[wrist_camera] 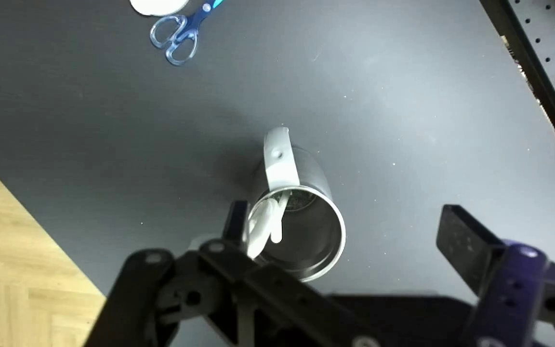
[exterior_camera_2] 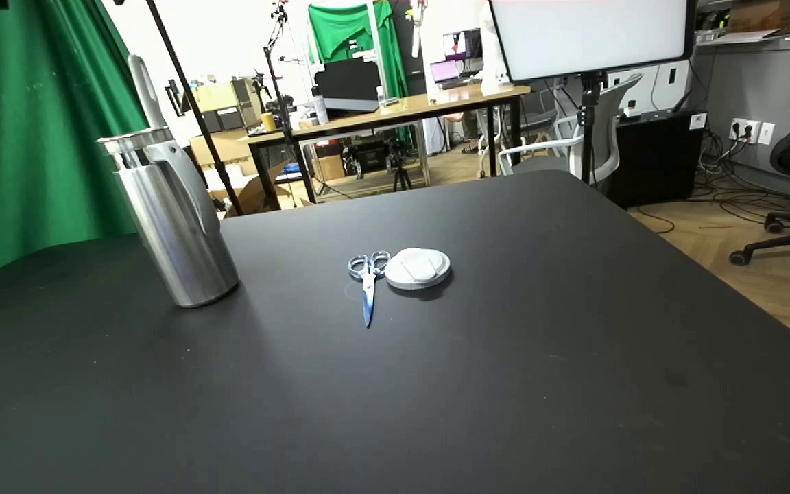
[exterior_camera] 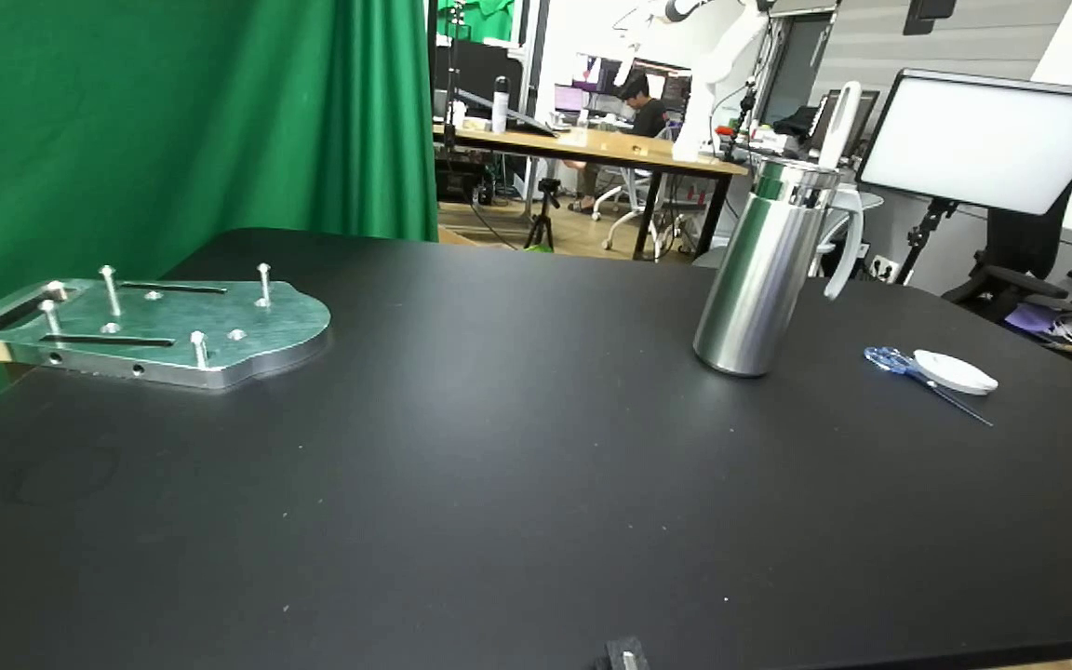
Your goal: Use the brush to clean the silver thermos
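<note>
At left in the wrist view, wood floor shows past the edge of the black table, where anything you nudge over could end up. Next along, a white disc and blue scissors lie well apart from your work and likely pose little risk. At center, your gripper has its fingers spread wide, one appearing just beside the brush, a white handle with its head out of sight; contact and height cannot be told here. Lower along that line and the finger may jam on handle or rim. The brush slants from the silver thermos, which stands open-topped on the table with nothing bracing it, so your scrubbing could rock or tip it. At right, the second finger hangs well apart from the metal; squeezing from this offset would probably shove the handle sideways, levering the thermos toward a fall, before any pinch takes.
</note>
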`<state>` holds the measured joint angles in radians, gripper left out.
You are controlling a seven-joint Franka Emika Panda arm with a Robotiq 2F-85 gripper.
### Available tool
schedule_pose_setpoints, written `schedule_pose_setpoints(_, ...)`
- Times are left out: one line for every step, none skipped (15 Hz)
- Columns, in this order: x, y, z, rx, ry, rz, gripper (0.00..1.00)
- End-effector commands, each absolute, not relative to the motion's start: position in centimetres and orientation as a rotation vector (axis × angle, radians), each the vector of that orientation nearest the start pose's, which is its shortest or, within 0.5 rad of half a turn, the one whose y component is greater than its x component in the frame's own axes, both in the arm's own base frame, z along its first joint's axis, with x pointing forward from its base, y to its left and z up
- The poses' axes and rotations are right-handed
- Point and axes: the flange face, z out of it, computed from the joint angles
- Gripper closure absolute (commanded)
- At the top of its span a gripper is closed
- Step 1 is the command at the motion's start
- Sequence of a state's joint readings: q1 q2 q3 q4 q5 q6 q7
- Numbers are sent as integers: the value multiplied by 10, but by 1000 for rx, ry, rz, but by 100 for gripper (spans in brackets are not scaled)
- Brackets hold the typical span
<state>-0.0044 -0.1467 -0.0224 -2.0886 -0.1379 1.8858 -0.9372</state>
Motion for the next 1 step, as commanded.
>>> schedule_pose_setpoints(503,-23,489,-2862,-1487,172,0)
